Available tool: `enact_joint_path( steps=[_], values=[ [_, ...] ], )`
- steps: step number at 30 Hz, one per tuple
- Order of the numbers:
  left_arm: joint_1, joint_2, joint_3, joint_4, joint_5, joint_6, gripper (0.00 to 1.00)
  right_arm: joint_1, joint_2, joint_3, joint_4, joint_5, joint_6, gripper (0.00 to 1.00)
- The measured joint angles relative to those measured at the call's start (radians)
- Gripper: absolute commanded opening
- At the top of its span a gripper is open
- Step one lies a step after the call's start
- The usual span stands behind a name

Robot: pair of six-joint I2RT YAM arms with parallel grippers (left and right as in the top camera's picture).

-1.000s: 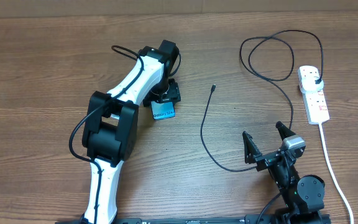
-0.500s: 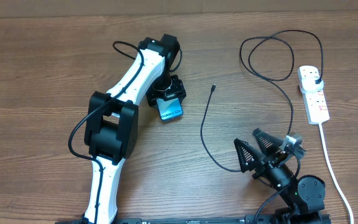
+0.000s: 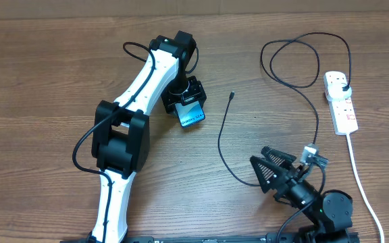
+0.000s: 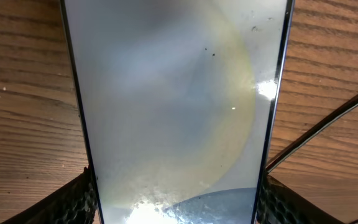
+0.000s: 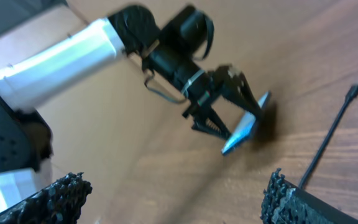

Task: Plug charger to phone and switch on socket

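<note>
The phone, slim with a light blue screen, sits between the fingers of my left gripper, which is shut on its edges. In the left wrist view the phone fills the frame, with the black pads pressed against both sides. The charger is a thin black cable on the table, its connector tip just right of the phone. Its plug sits in the white socket at the far right. My right gripper is open near the cable's lower bend, holding nothing.
The socket's thick white cord runs down the right side toward the table's front edge. The charger makes a loop at the back right. In the right wrist view, the left arm and the phone lie ahead, beside the cable.
My left gripper has carried the phone a little right, toward the connector tip, and turned it. My right gripper has swung left toward the cable's bend, its jaws slightly narrower.
</note>
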State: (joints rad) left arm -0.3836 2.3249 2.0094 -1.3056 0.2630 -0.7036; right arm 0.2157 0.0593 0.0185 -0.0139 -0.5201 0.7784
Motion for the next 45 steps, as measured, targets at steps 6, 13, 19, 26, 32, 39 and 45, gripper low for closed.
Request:
enact_joint_path(
  steps=[6, 13, 19, 26, 32, 39, 45],
  values=[
    [0.0, 0.0, 0.0, 0.002, 0.005, -0.006, 0.04, 0.129, 0.271, 0.032, -0.004, 0.106, -0.101, 0.92],
    [0.0, 0.0, 0.0, 0.013, 0.01, -0.024, 0.04, 0.273, 0.786, 0.231, 0.155, 0.275, -0.18, 0.88],
    [0.0, 0.0, 0.0, 0.02, 0.011, -0.028, 0.04, 0.301, 1.234, 0.395, 0.298, 0.282, -0.188, 0.87],
    [0.0, 0.0, 0.003, 0.026, 0.018, -0.031, 0.04, 0.312, 1.542, 0.602, 0.344, 0.261, -0.177, 0.86],
    [0.0, 0.0, 0.007, 0.026, 0.034, -0.04, 0.04, 0.351, 1.643, 0.69, 0.36, 0.275, -0.15, 0.83],
    [0.0, 0.0, 0.007, 0.018, 0.033, -0.053, 0.9, 0.347, 1.693, 0.721, 0.295, 0.288, -0.12, 0.93],
    [0.0, 0.0, 0.008, 0.013, -0.002, -0.069, 1.0, 0.299, 1.553, 0.722, 0.121, 0.287, -0.172, 1.0]
  ],
)
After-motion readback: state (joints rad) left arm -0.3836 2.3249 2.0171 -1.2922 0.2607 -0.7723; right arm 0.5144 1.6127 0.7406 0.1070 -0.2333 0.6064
